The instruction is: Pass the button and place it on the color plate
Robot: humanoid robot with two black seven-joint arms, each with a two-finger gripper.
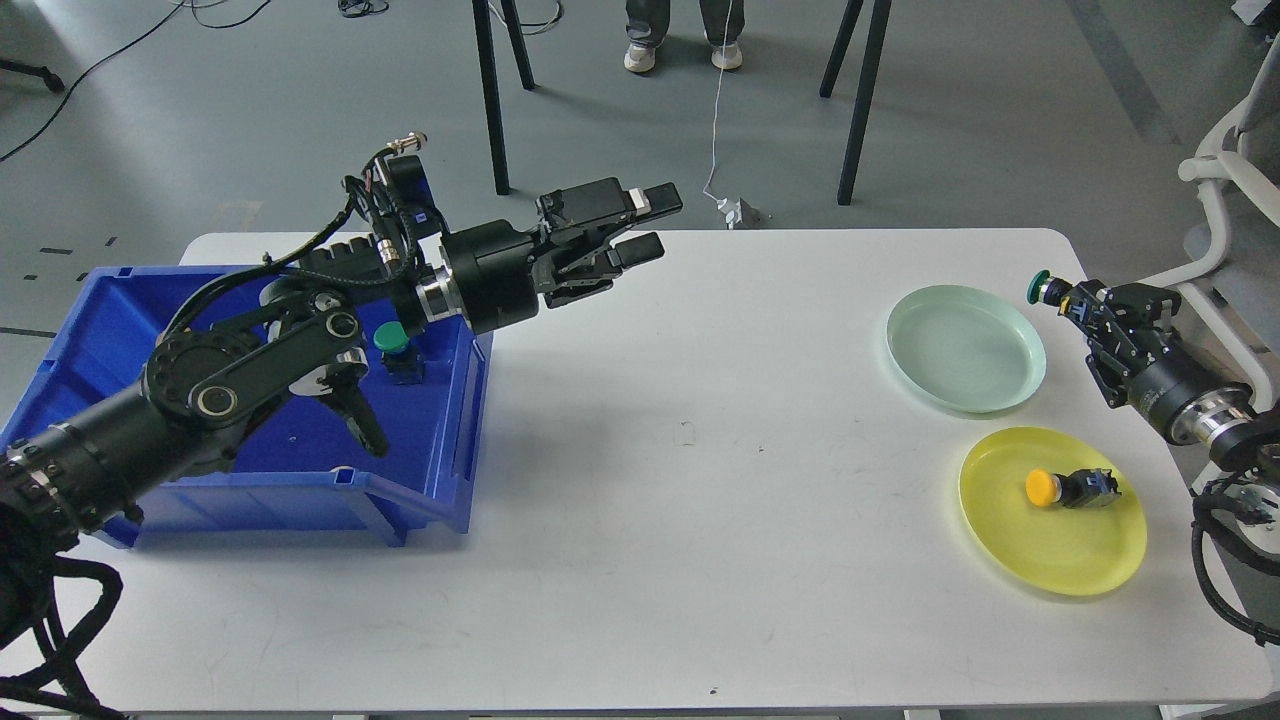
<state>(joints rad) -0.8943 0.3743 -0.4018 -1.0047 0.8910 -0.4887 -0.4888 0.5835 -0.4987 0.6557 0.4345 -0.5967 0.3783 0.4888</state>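
Observation:
My right gripper [1070, 300] is shut on a green-capped button [1044, 289] and holds it above the table's right side, just right of the pale green plate [966, 347]. A yellow plate [1052, 510] in front of it holds a yellow-capped button [1065, 488]. My left gripper [650, 225] is open and empty, held above the table's back left. Another green-capped button [394, 348] stands in the blue bin [250, 400], behind my left arm.
The blue bin fills the table's left end. Black stand legs [490, 90] and a person's feet [683, 55] are on the floor behind the table. A white chair [1225, 190] stands at the right.

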